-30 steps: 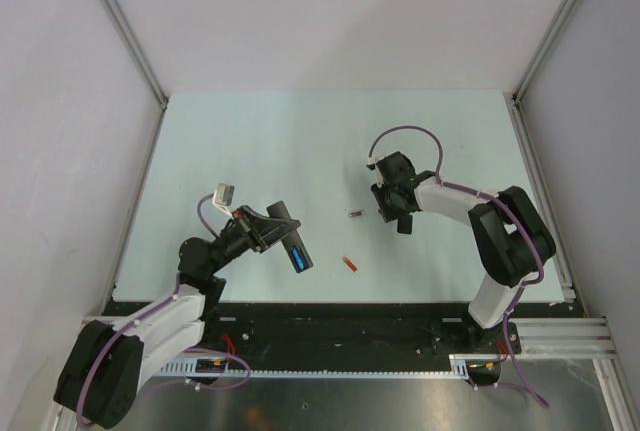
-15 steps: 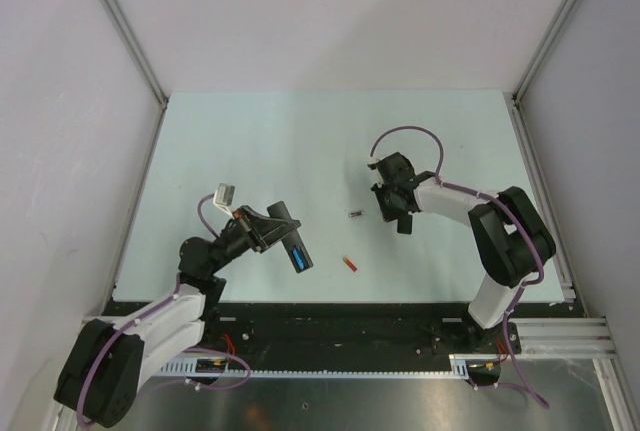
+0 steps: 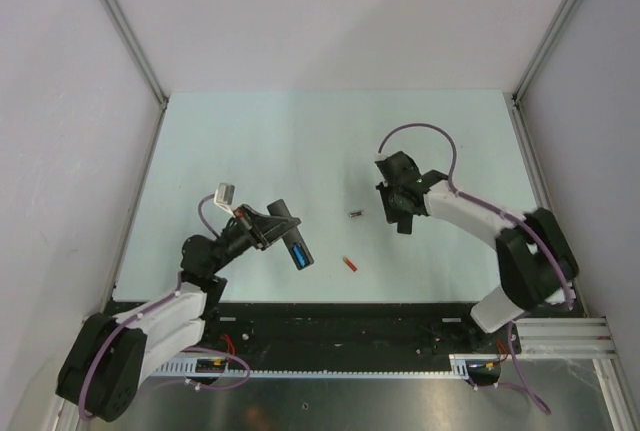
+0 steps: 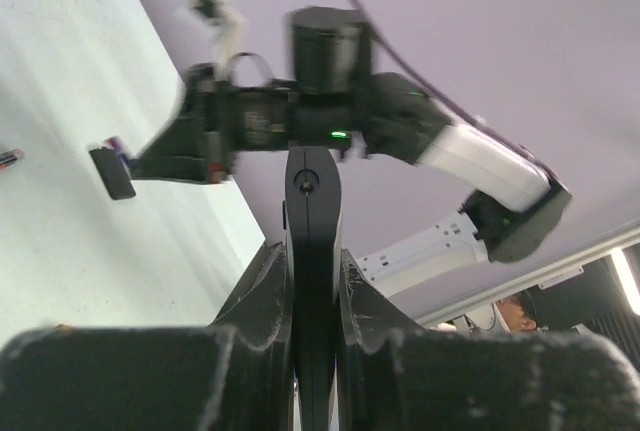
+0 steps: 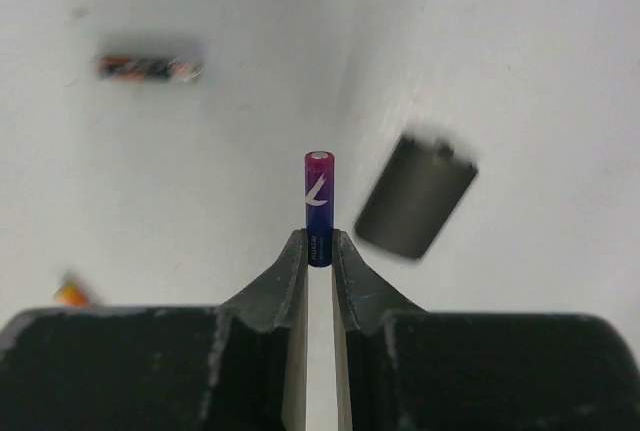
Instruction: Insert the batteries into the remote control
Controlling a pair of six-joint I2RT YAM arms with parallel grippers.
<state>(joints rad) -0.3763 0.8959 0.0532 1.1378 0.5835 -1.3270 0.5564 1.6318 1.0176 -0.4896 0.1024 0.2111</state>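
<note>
The right end effector (image 5: 319,254) is clamped on a purple-blue battery (image 5: 319,191) above the worktop (image 5: 200,171); its white mark shows, its small print unreadable. The left end effector (image 4: 312,286) grips the remote control (image 4: 311,211) edge-on.

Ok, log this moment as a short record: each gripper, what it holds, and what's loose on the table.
left gripper: shut on the remote control, seen edge-on between its fingers
remote contents: a blue battery shows on it
right gripper: shut on a purple-blue battery, pinched at one end
loose on table: dark battery, red-orange battery, black cover
</note>
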